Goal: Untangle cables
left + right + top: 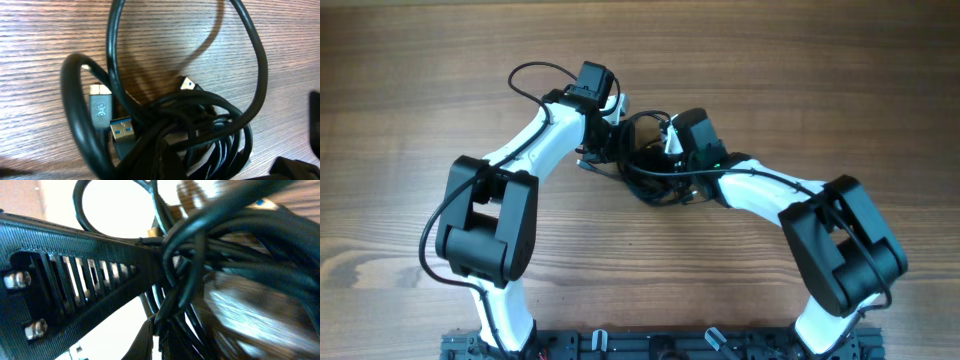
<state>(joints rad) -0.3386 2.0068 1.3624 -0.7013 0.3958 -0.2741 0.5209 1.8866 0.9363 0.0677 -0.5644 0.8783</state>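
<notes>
**Black cords knotted between two arms**

Black cables (645,175) are seen bunched in one knotted clump at the centre of the overhead frame, on the wooden table (420,60). In the left wrist view the clump fills the lower right, and one large loop reaches the top edge. A blue-tongued USB plug (122,131), a grey plug (100,107) and a small plug (187,84) are exposed along its left and upper sides. The left gripper (603,150) is set against the clump's upper left, the right gripper (672,160) against its right. Cords are draped across a slotted finger (85,275) of the right gripper. The right gripper's jaws are closed; whether the left gripper's jaws are apart or closed cannot be told.
</notes>
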